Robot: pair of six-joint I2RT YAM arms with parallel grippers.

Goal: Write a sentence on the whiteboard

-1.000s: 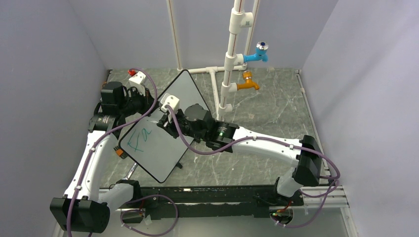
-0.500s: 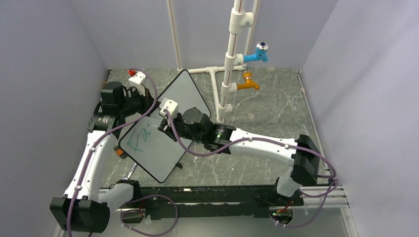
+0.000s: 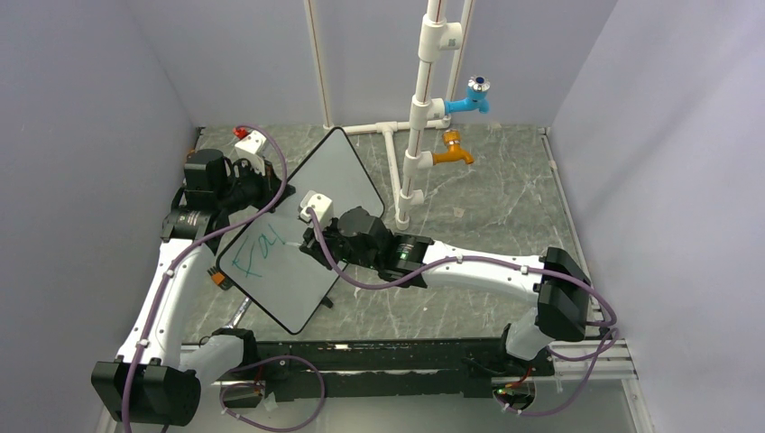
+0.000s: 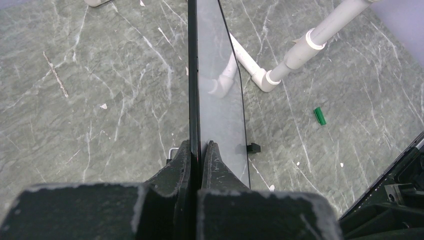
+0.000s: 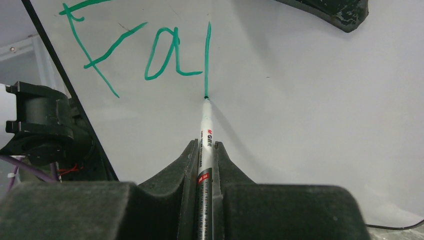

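Right end effector (image 5: 205, 150) clamps my marker (image 5: 205, 122) — tip touching whiteboard (image 5: 310, 100) at end of last green stroke of sentence (image 5: 151, 65), reading "Fal"; my left end effector (image 4: 200, 150) pinches whiteboard edge.

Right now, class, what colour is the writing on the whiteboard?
Green. The writing on the whiteboard shows best in the right wrist view.

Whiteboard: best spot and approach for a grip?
Grip the whiteboard by its thin rim, edge-on from the left, clear of the sentence, pinching both faces. It is a flat sheet, so only the edge fits; the left gripper has its fingers on it that way.
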